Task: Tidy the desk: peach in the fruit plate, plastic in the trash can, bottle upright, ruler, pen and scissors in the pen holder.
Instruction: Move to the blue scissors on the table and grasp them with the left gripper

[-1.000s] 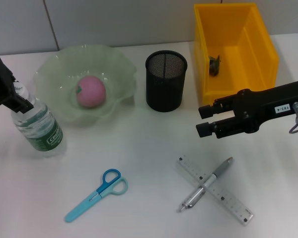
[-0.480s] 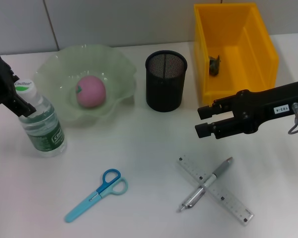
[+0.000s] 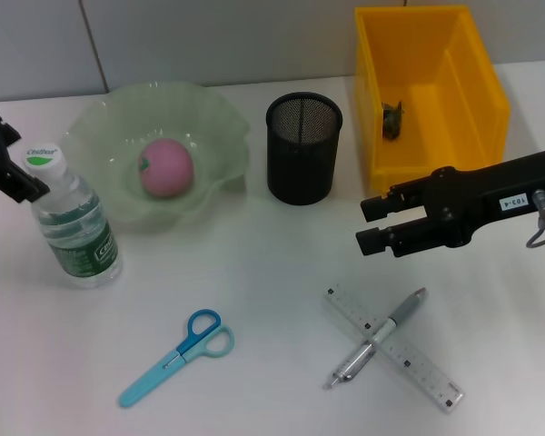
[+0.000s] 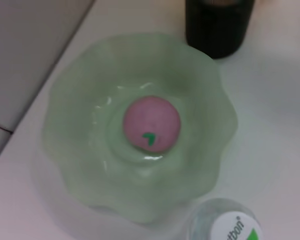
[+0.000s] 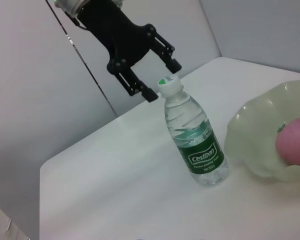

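Desk [image 3: 272, 263] work is advancing: the bottle [image 3: 73, 227] is now standing upright near the left edge, and the left gripper [image 5: 152, 67], fingers spread, is easing sideways away from its cap (it was around the neck a second ago). Peach [image 3: 167, 167] is sitting in the fruit plate [image 3: 209, 118]. The right gripper [image 3: 374, 222], open, is hovering above ruler [image 3: 418, 359], with scissors [image 3: 177, 356] near the front edge.

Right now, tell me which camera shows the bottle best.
The right wrist view: the bottle stands upright on the desk, seen whole from cap to base, label readable, with the open left tool just behind its cap. The head view shows it from above. The left wrist view catches only its cap.
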### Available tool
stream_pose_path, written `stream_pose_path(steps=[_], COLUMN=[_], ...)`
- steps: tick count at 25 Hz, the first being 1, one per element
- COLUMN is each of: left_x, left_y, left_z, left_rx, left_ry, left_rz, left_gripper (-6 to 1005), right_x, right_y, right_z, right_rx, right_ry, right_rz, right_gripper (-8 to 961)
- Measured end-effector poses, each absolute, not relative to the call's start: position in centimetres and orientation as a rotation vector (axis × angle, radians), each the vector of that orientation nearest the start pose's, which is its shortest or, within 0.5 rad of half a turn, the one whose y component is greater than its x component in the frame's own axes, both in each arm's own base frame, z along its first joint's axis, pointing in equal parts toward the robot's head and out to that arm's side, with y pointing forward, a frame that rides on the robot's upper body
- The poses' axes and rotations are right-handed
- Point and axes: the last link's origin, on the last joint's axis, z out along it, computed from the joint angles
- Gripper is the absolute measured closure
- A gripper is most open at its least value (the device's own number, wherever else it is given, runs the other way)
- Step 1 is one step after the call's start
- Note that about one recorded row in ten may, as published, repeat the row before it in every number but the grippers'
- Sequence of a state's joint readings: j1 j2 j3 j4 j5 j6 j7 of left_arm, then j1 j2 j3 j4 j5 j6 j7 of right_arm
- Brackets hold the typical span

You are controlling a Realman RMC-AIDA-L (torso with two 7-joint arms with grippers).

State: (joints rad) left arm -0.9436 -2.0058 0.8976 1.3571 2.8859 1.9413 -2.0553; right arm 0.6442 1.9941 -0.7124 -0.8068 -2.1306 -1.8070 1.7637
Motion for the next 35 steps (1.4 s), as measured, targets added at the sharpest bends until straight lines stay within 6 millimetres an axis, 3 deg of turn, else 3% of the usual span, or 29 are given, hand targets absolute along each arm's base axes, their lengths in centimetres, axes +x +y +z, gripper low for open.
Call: stream_pose_path(steps=[6,10,11,12,14,18,19,20,25,30,34,35], left_x=[-14.5,-15.1,-15.1,-15.7,-16.5,-16.9,-18.8,-19.7,-21.6,-22.5,-22.5,-22.9], left_y=[38.8,37.7,37.7,37.0,36.4,36.1,34.8,34.3,32.4,31.0,31.0,30.3], left_z=[12.8,14.1,14.1,14.6,14.9,14.9,14.4,14.0,12.0,9.8,9.8,8.9], left_rx=[-2.674,-2.720,-2.720,-2.745,-2.765,-2.776,-2.815,-2.818,-2.809,-2.799,-2.799,-2.791], left_ry=[-0.488,-0.478,-0.478,-0.481,-0.492,-0.494,-0.489,-0.477,-0.434,-0.381,-0.381,-0.353], left_rz=[0.475,0.150,0.150,-0.012,-0.148,-0.251,-0.561,-0.663,-0.810,-0.849,-0.849,-0.864], left_gripper=[194,195,195,195,195,196,196,196,196,197,197,197], right_x=[22.5,22.4,22.4,22.4,22.4,22.6,22.6,22.6,22.8,22.9,23.0,23.0], right_y=[34.3,34.3,34.3,34.3,34.3,34.3,34.3,34.3,34.4,34.5,34.5,34.5], right_z=[4.5,4.5,4.5,4.5,4.6,4.7,4.7,4.8,5.1,5.2,5.2,5.2], right_rx=[-2.960,-2.959,-2.957,-2.956,-2.953,-2.941,-2.937,-2.933,-2.914,-2.896,-2.891,-2.890], right_ry=[0.822,0.826,0.825,0.825,0.829,0.837,0.839,0.841,0.852,0.875,0.886,0.887], right_rz=[0.544,0.550,0.553,0.558,0.563,0.572,0.577,0.582,0.595,0.600,0.600,0.600], right_gripper=[295,295,295,295,295,295,295,295,295,296,296,296])
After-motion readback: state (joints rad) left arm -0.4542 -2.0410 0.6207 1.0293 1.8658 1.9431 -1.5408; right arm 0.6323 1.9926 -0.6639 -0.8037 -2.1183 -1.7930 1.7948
